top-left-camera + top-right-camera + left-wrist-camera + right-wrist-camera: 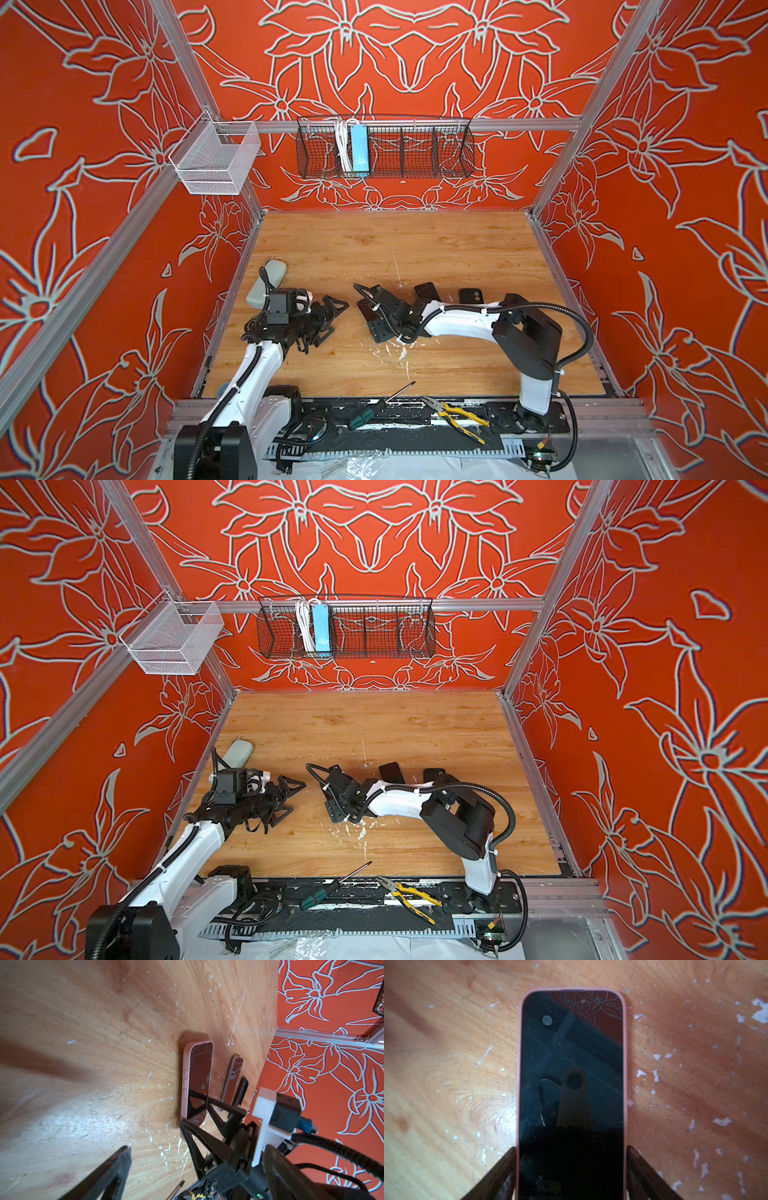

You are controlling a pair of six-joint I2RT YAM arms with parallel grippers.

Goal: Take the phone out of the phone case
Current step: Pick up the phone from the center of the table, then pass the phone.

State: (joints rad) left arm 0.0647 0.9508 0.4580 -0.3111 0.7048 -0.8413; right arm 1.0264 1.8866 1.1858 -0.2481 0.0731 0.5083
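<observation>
**Pink-cased phone pinched at one end; three phones on the table**

Right wrist view: the phone [571,1059] lies face up on the wooden table [446,1053]. Its dark glass mirrors the red flowered wall. It sits fully inside a pink case [519,1068], whose rim shows along both long sides and the far end. The right claw [571,1147] straddles the near end, with one finger pressed against each long side of the case.

Left wrist view: three phones lie side by side. They are the pink-cased one, with three button bumps on its side, a pale-edged phone [232,1078] near it, and a dark phone [241,1091] just beside that.

Top views: the right arm hides much of the cased phone in both. The left claw [340,318] hangs spread wide and holds nothing. One screwdriver [374,409] and one pair of pliers [455,415] lie on the front rail.
</observation>
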